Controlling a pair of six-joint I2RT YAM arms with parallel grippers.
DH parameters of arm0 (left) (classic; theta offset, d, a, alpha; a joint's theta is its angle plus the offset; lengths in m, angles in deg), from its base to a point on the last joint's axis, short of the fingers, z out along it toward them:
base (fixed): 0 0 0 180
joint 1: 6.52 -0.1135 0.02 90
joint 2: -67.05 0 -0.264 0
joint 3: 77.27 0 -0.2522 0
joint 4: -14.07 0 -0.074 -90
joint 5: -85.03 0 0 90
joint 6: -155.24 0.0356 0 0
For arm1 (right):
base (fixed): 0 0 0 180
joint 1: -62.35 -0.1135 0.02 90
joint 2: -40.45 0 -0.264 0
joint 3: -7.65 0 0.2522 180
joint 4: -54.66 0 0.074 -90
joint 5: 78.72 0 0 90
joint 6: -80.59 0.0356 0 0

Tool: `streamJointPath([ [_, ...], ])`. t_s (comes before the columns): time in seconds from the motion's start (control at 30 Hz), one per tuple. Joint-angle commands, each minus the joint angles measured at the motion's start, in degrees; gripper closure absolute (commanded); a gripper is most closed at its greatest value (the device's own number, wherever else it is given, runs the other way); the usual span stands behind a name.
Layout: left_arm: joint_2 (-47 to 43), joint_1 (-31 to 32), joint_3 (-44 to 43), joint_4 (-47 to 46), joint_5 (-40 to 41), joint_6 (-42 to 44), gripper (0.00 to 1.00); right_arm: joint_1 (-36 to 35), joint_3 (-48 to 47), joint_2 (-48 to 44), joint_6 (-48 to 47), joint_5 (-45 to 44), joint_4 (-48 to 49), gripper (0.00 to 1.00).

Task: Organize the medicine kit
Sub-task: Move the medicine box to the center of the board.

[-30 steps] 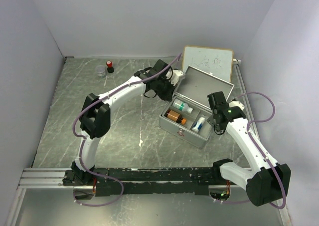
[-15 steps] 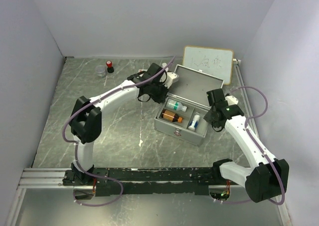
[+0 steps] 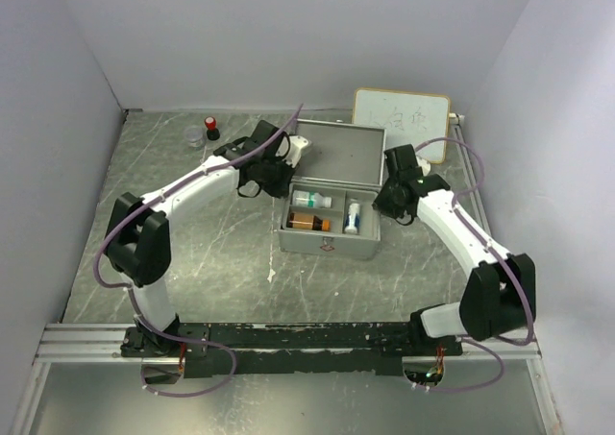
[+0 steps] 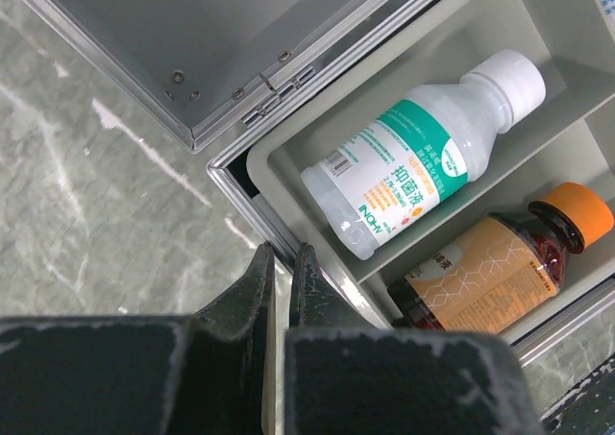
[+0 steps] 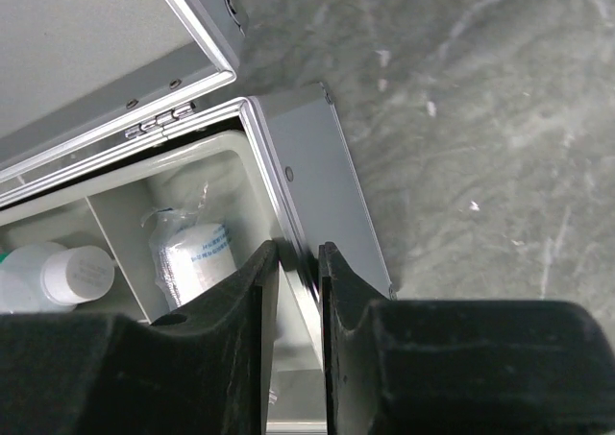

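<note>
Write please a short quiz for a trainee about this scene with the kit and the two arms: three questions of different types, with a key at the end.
1. True or false: the lid of the kit stands open.
2. Choose one. The right gripper: A) clamps the kit's side wall; B) hangs open high above the kit; C) is out of view.
3. Fill the gap: the brown bottle inside the kit has an ___ cap.

Key: 1 true; 2 A; 3 orange.
</note>
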Motion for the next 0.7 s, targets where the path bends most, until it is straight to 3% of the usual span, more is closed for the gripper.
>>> streamJointPath([
  [0.0,-3.0,-1.8,2.7,8.0,-0.1,3.7,0.93,-1.5,-4.8,3.8,-2.1,-0.7,5.6,0.81],
  [0.4,-4.7,-3.9,2.5,10.0,-1.1,5.6,0.93,-6.7,-7.5,5.5,-0.9,-2.7,2.8,0.79],
  [0.47,-4.7,-3.9,1.7,10.6,-1.7,5.9,0.93,-6.7,-7.4,4.3,-1.1,-3.2,2.1,0.68],
  [0.53,-4.7,-3.9,0.7,11.4,-2.2,5.9,0.93,-6.7,-7.9,3.4,-1.4,-3.9,1.1,0.48],
  [0.63,-4.7,-3.9,-0.8,12.4,-3.3,5.9,0.81,-6.7,-10.0,2.8,-2.3,-4.5,-0.1,0.23],
  [0.67,-4.7,-3.9,-1.2,12.7,-3.7,5.8,0.76,-6.7,-10.8,2.8,-2.6,-4.5,-0.4,0.03],
])
